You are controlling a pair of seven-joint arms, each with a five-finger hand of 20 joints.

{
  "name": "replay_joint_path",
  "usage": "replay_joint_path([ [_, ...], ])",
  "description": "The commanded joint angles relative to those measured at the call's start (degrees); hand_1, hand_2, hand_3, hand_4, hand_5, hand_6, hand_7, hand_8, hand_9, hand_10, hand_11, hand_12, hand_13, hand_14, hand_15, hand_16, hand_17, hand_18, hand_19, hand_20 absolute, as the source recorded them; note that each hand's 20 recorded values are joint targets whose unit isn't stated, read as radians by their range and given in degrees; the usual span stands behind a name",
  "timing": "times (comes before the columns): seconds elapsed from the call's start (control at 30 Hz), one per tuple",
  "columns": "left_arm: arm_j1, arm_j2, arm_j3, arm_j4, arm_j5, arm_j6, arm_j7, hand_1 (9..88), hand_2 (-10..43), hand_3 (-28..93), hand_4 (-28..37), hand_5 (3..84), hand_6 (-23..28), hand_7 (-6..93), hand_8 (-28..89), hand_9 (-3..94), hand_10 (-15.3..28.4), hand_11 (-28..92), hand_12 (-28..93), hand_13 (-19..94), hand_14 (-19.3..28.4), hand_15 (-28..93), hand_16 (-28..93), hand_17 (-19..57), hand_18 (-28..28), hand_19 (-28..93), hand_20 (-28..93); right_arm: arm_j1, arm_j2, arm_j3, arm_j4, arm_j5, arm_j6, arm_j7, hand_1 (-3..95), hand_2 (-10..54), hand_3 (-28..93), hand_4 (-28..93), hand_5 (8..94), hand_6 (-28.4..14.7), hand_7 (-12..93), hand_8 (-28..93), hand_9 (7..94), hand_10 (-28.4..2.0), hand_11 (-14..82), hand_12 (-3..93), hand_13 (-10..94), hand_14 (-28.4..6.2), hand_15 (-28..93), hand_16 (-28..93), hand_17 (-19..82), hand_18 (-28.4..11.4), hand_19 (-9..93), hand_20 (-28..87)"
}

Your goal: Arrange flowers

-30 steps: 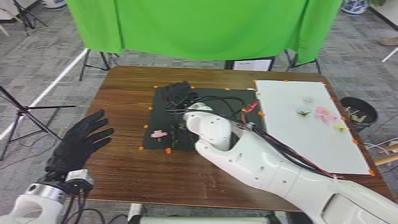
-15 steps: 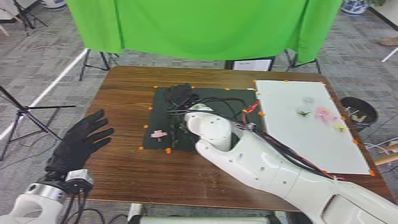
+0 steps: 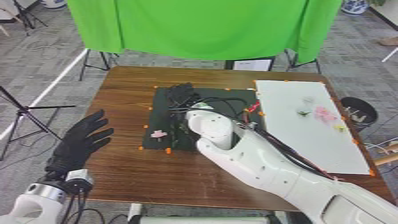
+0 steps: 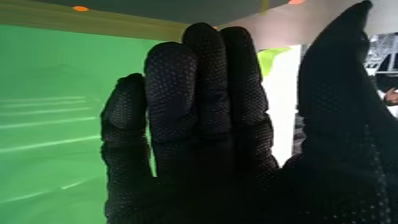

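A small pink flower point(image 3: 158, 134) lies on the black mat point(image 3: 160, 112); a fuller pink bloom point(image 3: 325, 115) and a yellow one point(image 3: 339, 128) lie on the white board point(image 3: 302, 145). My right hand point(image 3: 182, 93) is over the mat, my left hand point(image 3: 78, 142) beside the brown worktop point(image 3: 133, 170), fingers of both extended, released. A green cloth point(image 3: 204, 27) hangs beyond.

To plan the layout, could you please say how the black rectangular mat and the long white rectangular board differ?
The black mat is shorter, the white board longer. The mat carries a pink flower, the board flowers of several colours. Both lie flat, edged with orange marks.
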State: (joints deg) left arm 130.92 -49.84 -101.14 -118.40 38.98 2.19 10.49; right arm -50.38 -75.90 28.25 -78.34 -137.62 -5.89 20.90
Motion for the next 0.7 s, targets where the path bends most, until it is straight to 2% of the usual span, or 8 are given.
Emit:
replay_joint_path([
  [0.03, 1.59, -1.83, -0.92, -0.24, 0.02, -0.13, -0.75, 26.5, -2.7, 70, -26.8, 25.5, 3.2, 21.3, -12, 20.0, 11.6, 23, 17, 17, 16.0, 34, 0, -10.0, 22.1, 39, 10, -2.34, 5.85, 6.77, -11.45, 4.68, -1.73, 1.79, 24.1, -9.5, 85, -28, 57.1, 1.1, 44, -18, 65.5, -9.5, 38.1, 28.9, 61, -5.8, 67, 31, 19, -20.6, 74, 53],
  [0.1, 1.68, -2.10, -1.11, -0.24, 0.01, -0.13, -1.03, 26.5, -2.7, 70, -26.9, 25.6, 3.2, 21.3, -12, 20.0, 11.6, 23, 17, 18, 16.0, 34, 0, -10.0, 22.1, 39, 10, -3.97, 9.76, 9.95, -15.56, 6.14, -2.46, 2.38, 23.7, -9.5, 86, -28, 56.2, 1.0, 44, -18, 64.9, -9.8, 38.5, 28.9, 60, -6.0, 68, 31, 19, -20.6, 74, 53],
  [0.2, 2.30, -2.78, -1.47, -0.42, 0.04, -0.06, -1.16, 26.5, -2.7, 70, -26.9, 25.7, 3.2, 21.4, -12, 20.0, 11.6, 23, 17, 18, 16.0, 34, 0, -10.0, 22.1, 39, 10, -7.34, 16.57, 15.17, -20.39, 7.44, -5.02, 3.95, 25.5, -9.5, 88, -28, 51.2, 0.2, 45, -19, 58.9, -10.3, 41.5, 29.5, 55, -7.3, 70, 30, 18, -20.8, 74, 54],
  [0.33, 3.16, -3.15, -2.06, -0.70, 0.03, 0.19, -0.90, 26.5, -2.7, 70, -26.9, 25.7, 3.3, 21.3, -12, 20.1, 11.5, 23, 16, 18, 16.0, 34, 0, -10.0, 22.1, 40, 10, -13.65, 25.29, 22.89, -24.51, 10.30, -6.53, 8.70, 26.7, -9.5, 90, -28, 39.0, -2.3, 45, -19, 42.5, -12.5, 41.7, 29.2, 44, -10.1, 73, 25, 14, -21.1, 72, 52],
  [0.4, 3.48, -3.36, -2.32, -0.80, 0.04, 0.23, -0.87, 26.5, -2.7, 70, -26.9, 25.7, 3.3, 21.3, -12, 20.0, 11.5, 23, 16, 18, 16.0, 34, 0, -10.0, 22.1, 40, 10, -17.67, 28.82, 27.21, -25.91, 11.48, -6.98, 11.47, 26.4, -9.5, 91, -28, 33.2, -3.6, 45, -19, 35.4, -13.6, 39.6, 28.5, 38, -10.9, 71, 22, 13, -21.1, 71, 52],
  [0.5, 3.65, -3.50, -2.60, -0.83, 0.08, 0.02, -1.12, 26.5, -2.6, 70, -26.9, 25.7, 3.2, 21.3, -12, 20.1, 11.5, 23, 16, 18, 16.0, 34, 0, -10.0, 22.1, 40, 10, -23.88, 32.86, 33.56, -27.16, 12.31, -7.52, 15.59, 26.0, -9.5, 92, -28, 26.2, -5.5, 43, -18, 27.4, -15.4, 33.6, 27.4, 31, -12.0, 62, 16, 12, -20.7, 70, 50],
  [0.7, 3.37, -3.45, -2.58, -0.65, 0.23, -0.22, -1.25, 26.5, -2.7, 71, -26.9, 25.7, 3.3, 21.2, -12, 20.0, 11.5, 23, 16, 18, 16.0, 34, 0, -10.1, 22.1, 39, 10, -34.49, 35.76, 44.80, -27.13, 14.40, -7.46, 21.74, 24.6, -9.5, 90, -28, 22.1, -7.9, 37, -15, 23.1, -16.8, 27.5, 27.8, 25, -13.9, 50, 15, 10, -20.6, 65, 44],
])
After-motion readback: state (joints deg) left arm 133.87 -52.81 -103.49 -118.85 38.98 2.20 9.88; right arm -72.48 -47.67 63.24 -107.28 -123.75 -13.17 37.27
